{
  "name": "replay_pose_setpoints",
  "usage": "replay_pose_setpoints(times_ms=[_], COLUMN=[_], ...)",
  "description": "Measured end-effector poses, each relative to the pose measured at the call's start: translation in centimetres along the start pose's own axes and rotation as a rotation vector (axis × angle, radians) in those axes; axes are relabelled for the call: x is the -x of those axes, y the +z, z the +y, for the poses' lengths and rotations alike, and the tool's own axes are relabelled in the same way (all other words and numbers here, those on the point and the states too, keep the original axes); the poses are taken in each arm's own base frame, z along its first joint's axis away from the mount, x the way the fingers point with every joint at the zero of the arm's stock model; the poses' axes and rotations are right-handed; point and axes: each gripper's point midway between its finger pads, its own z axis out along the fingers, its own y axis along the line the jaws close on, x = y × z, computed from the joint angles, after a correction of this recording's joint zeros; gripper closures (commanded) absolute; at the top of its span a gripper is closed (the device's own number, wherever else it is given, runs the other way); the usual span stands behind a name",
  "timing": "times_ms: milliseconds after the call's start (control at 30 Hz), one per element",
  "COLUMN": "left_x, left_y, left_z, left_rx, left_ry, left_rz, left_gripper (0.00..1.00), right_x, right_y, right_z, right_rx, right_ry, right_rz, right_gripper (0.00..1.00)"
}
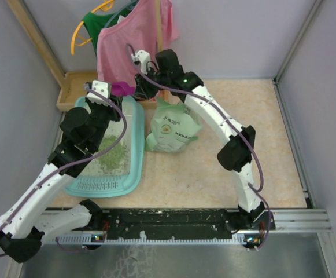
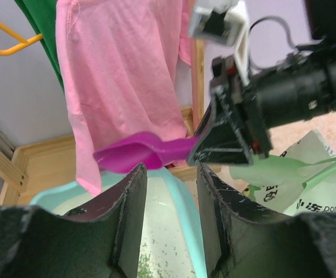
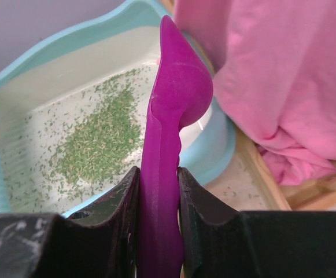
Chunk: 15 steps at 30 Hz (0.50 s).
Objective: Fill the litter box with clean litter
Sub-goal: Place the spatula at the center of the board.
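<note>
- Teal plastic litter box (image 1: 137, 156): lies along the left edge of the table, with its slotted grille end toward the near edge. It looks stiff, light and shallow-walled. The smooth underside would probably slide if nudged. The rolled rim is the natural hold, though filling should not need it moved.
- Pale green printed bag (image 1: 173, 127): slumped just beside the box's right wall, toward the far edge. It is soft film with shifting contents and is probably the heaviest item here. It would sag unless taken high, near the top fold.
- Clean litter (image 1: 114, 155): a thin olive-green heap on the middle of the box floor, with stray grains around it. Much of the whitish base is bare, so the fill looks far from complete. The granules are loose and dry and cannot be pinched, so they have to be scooped or poured.
- Magenta scoop (image 3: 173, 116): rigid, slick and light.
  - The right gripper (image 3: 159, 179) pinches its handle from both sides.
  - The bowl points left over the box's far right corner, close to a hanging pink garment (image 3: 283, 87).
  - I cannot tell whether the bowl is loaded.
  - The narrow handle might twist in the pinch when tipped.
- Left gripper (image 2: 170, 197): jaws spread with nothing between them, over the box's far end and facing the scoop.
</note>
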Motion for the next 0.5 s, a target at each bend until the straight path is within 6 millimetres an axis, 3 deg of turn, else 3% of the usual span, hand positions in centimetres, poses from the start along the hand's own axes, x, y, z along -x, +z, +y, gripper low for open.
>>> replay_pose_setpoints(times_ms=[100,200,333,500], left_x=[0.3,0.4,-0.8,-3.1], left_y=[0.1,0.4,2.0,4.6], left_z=[-0.4,-1.2,-3.5,-7.1], left_rx=[-0.018,-0.056,-0.134,-0.254], left_ry=[-0.008,-0.012,-0.003,0.016], left_rz=[-0.013,-0.024,0.006,0.074], left_gripper=[0.48,0.44,0.4,0.37], right_x=[1.6,3.0,4.3,2.8], right_y=[-2.6,-6.5,-14.6,-26.6], right_z=[-1.2,-3.3,-7.8,-12.0], right_rx=[-0.041,-0.11,-0.275,-0.543], right_ry=[-0.001,0.007,0.036,0.1], right_rz=[-0.024,-0.045,-0.08,-0.091], right_gripper=[1.0,1.0,1.0,1.0])
